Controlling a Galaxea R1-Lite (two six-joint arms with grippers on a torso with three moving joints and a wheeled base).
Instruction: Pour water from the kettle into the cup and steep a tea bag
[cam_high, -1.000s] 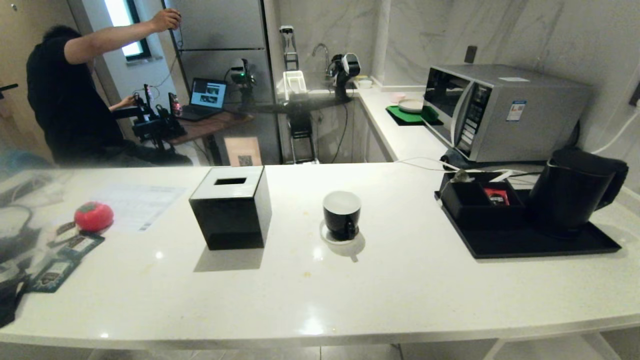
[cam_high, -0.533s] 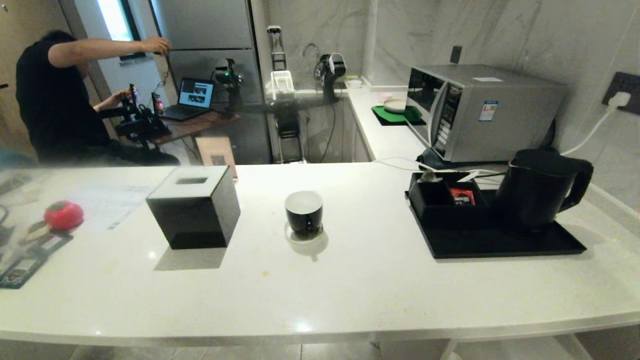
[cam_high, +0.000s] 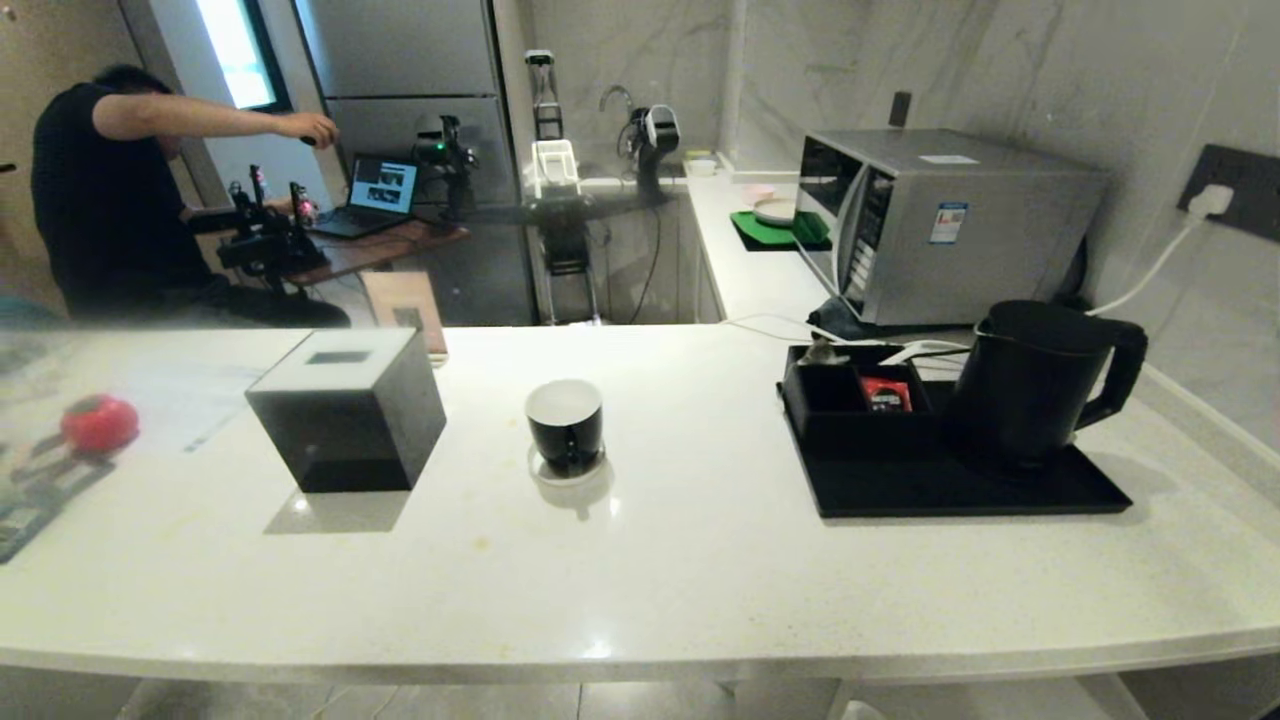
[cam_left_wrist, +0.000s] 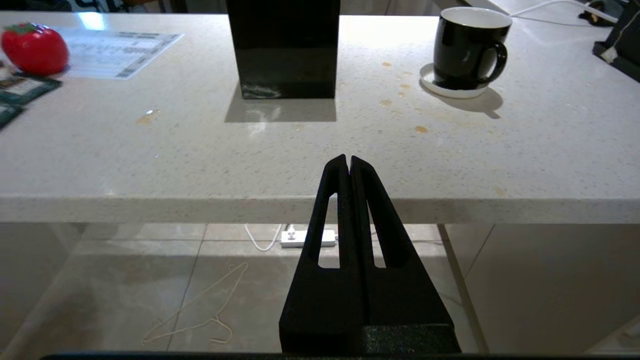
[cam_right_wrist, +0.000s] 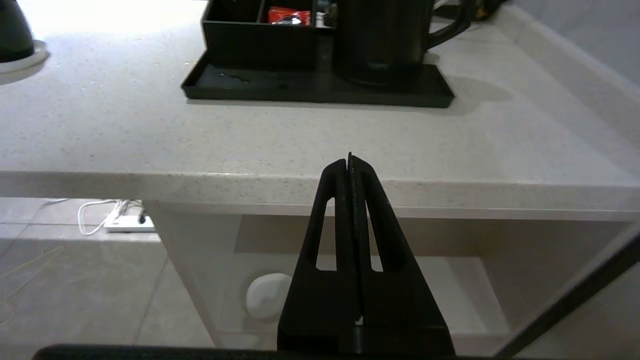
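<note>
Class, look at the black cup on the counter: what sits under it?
A small white saucer sits under the cup, its rim showing around the base. The saucer's centre is covered by the cup.

Matt black kettle (cam_high: 1030, 385), glossy black cup (cam_high: 566, 427) on white glazed saucer (cam_left_wrist: 452, 89), speckled polished stone counter (cam_high: 700, 580), brushed-metal microwave (cam_high: 950, 225), glossy black box (cam_high: 345, 420)

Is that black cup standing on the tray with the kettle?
No, the cup stands on its saucer on the bare counter, apart from the tray holding the kettle.
</note>
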